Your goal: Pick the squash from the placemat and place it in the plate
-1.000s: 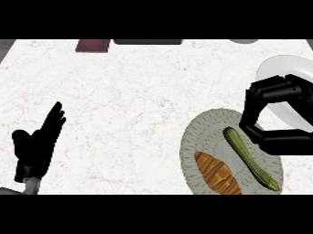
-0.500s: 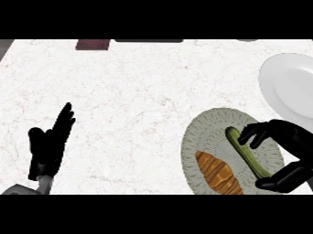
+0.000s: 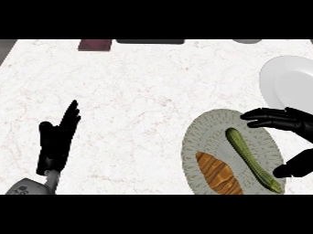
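Squash lies on the placemat, long axis 11-to-5, just at 9 o'clock of the wide-open right hand; plate at 12.

White marbled worktop with faint reddish veining, filling most of the head view, darker floor showing past its left edge. Directly on it: a white plate at the right edge; just below and left of that, a grey oval placemat with a ridged rim, carrying a long green squash set diagonally and a brown bread loaf to its lower left. Along the far edge, a dark red flat item, a black flat item beside it, and a grey round thing further right, all cut off by the view's top.
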You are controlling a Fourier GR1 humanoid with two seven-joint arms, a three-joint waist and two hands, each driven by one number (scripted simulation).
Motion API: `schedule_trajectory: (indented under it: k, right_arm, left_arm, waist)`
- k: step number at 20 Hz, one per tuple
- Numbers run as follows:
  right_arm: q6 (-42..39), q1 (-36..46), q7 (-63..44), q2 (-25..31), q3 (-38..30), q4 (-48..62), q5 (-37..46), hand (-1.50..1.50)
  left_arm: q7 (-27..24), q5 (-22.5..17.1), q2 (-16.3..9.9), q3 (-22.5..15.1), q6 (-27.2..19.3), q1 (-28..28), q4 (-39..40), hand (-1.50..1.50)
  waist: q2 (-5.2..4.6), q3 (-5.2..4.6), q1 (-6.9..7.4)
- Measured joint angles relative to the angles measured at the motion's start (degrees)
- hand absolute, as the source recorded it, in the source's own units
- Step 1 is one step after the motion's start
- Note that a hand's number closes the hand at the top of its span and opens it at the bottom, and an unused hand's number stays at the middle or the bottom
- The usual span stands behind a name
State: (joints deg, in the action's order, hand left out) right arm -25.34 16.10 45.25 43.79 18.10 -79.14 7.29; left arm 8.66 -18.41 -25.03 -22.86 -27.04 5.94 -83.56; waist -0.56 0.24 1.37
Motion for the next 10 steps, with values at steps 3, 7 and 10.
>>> schedule_trajectory:
  k: [3, 7, 10]
  right_arm:
    - [2.5, 2.8, 2.0, 2.0, 2.4, 1.1, 5.3, -1.5]
    - [3.2, 5.4, 2.6, 5.6, 6.4, 1.3, 11.1, -1.5]
    - [3.0, 7.4, 2.0, 6.9, 10.0, 2.0, 15.1, -1.5]
  left_arm:
    - [-0.2, 0.1, 0.0, 0.7, 0.6, 0.0, 0.7, 0.0]
    - [-0.2, 0.4, 0.2, 1.3, 1.1, 0.3, 1.5, 0.0]
    - [0.1, 0.9, 0.7, 1.1, 1.1, 0.0, 0.9, 0.0]
  waist:
    - [0.13, -0.1, -0.01]
    - [0.27, -0.19, -0.16]
    - [0.33, -0.22, -0.06]
